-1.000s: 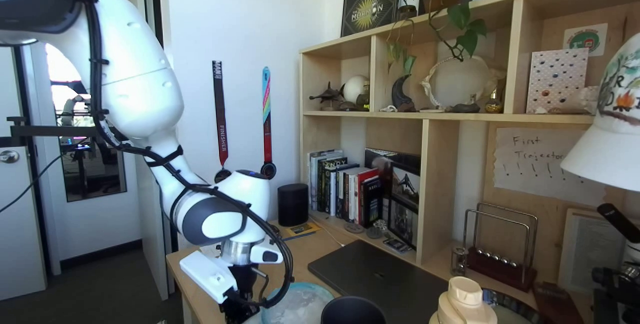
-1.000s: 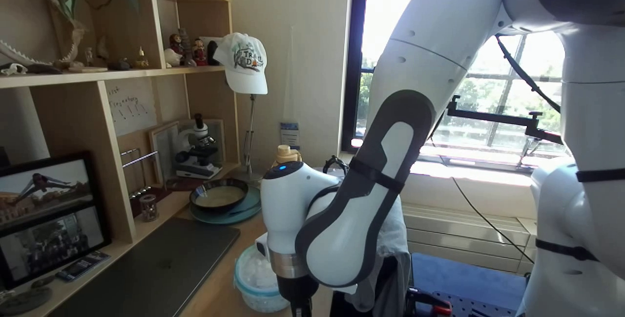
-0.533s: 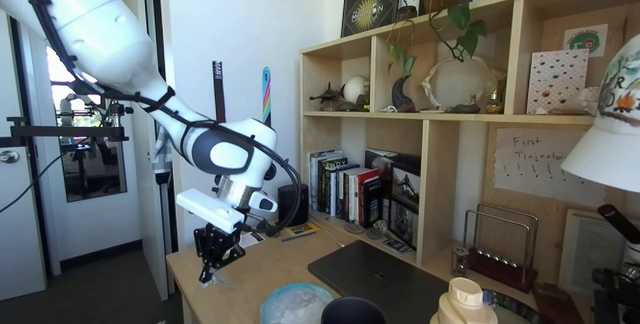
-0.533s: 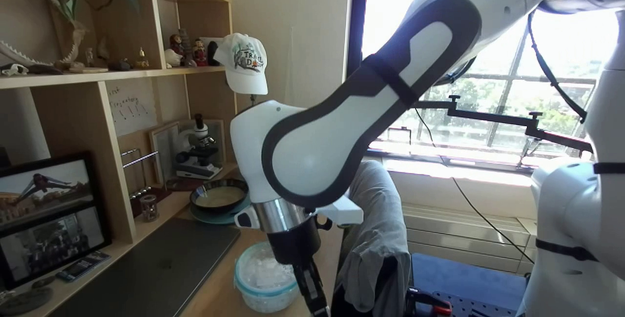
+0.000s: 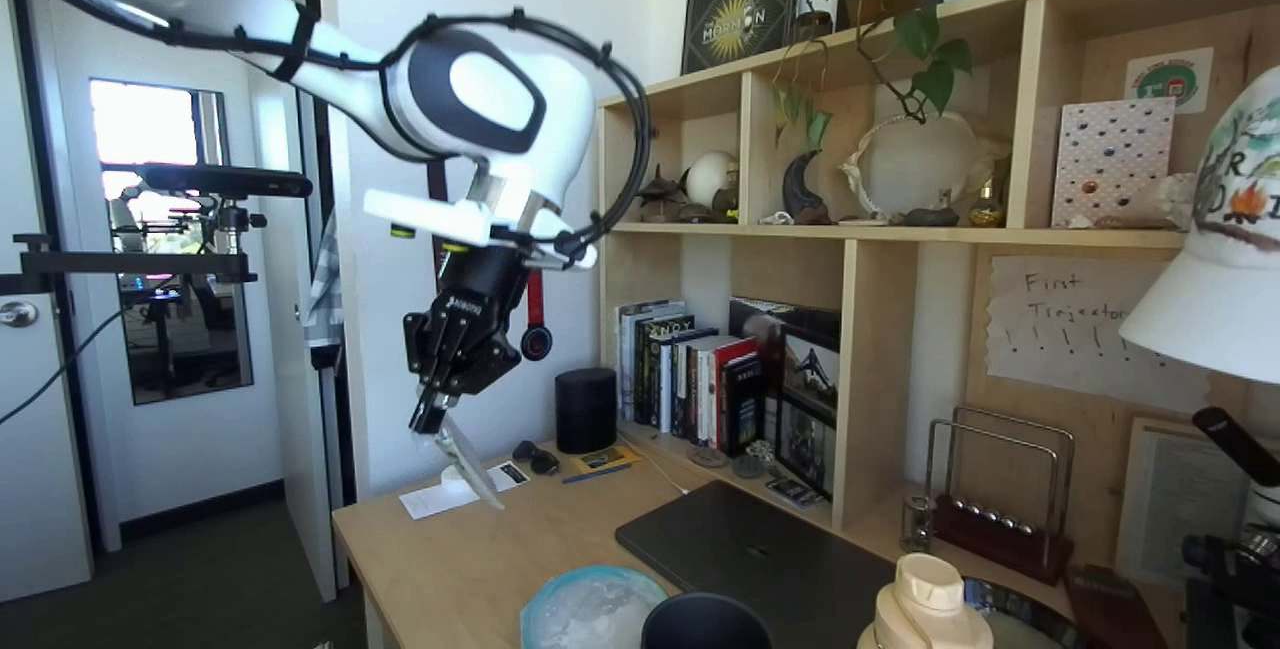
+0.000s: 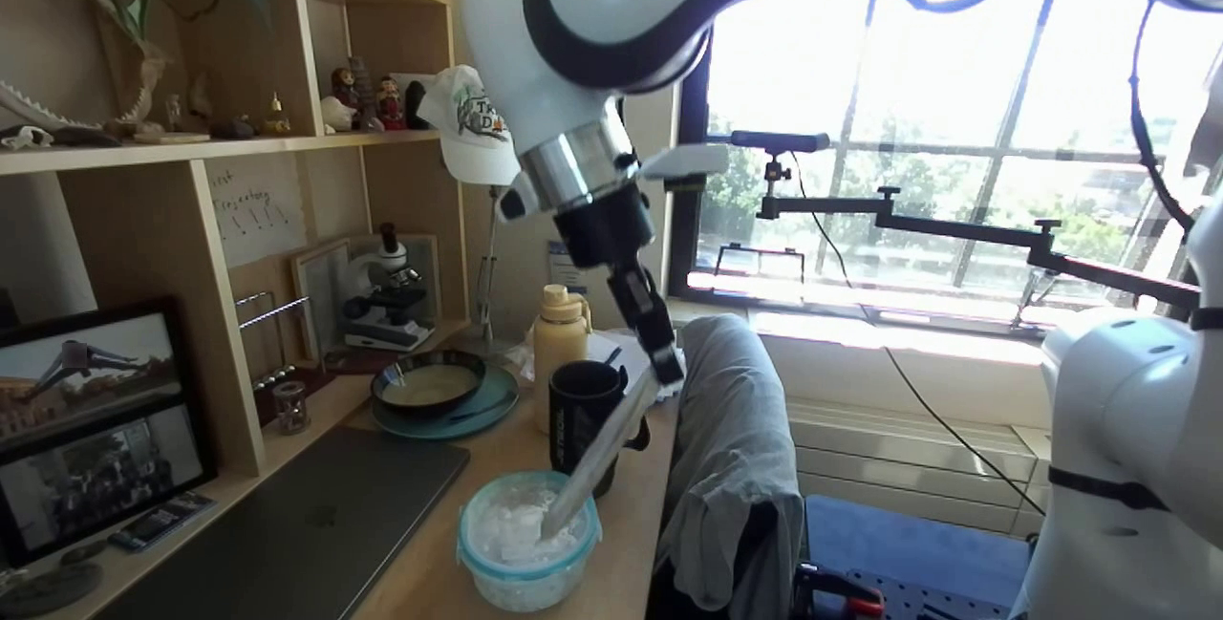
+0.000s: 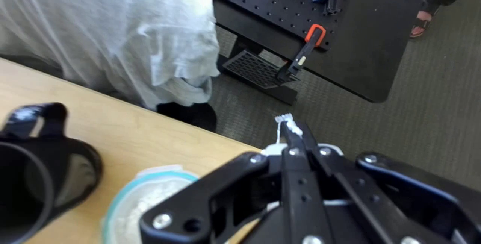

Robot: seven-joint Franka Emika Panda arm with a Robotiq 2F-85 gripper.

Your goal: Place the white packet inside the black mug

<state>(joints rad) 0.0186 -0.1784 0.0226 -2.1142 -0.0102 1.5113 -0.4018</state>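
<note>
Currently I have the white packet (image 6: 600,459) up in the air, outside the black mug (image 6: 571,410). My end effector (image 6: 670,374) grips it by its upper end, jaws pressed together, and in the wrist view some white shows at their tips. In an exterior view I see the packet (image 5: 470,466) tilted over the far left part of the desk (image 5: 570,529), well apart from the mug (image 5: 705,624). In an exterior view the packet (image 6: 600,459) slants down to the left, crossing in front of the mug's right side, its lower end overlapping the blue-rimmed container (image 6: 516,593) along my line of sight. From that camera the mug stands upright, handle to the right, with the container on its near side and a pale yellow bottle (image 6: 562,338) just behind it. Farther left I have a dark bowl (image 6: 439,359) on a blue-green plate (image 6: 430,428), and a closed dark laptop (image 6: 287,524) fills the near left. A grey cloth (image 6: 731,467) hangs right of the desk, and a microscope (image 6: 387,300) stands far left, at the shelf unit (image 6: 143,247).
</note>
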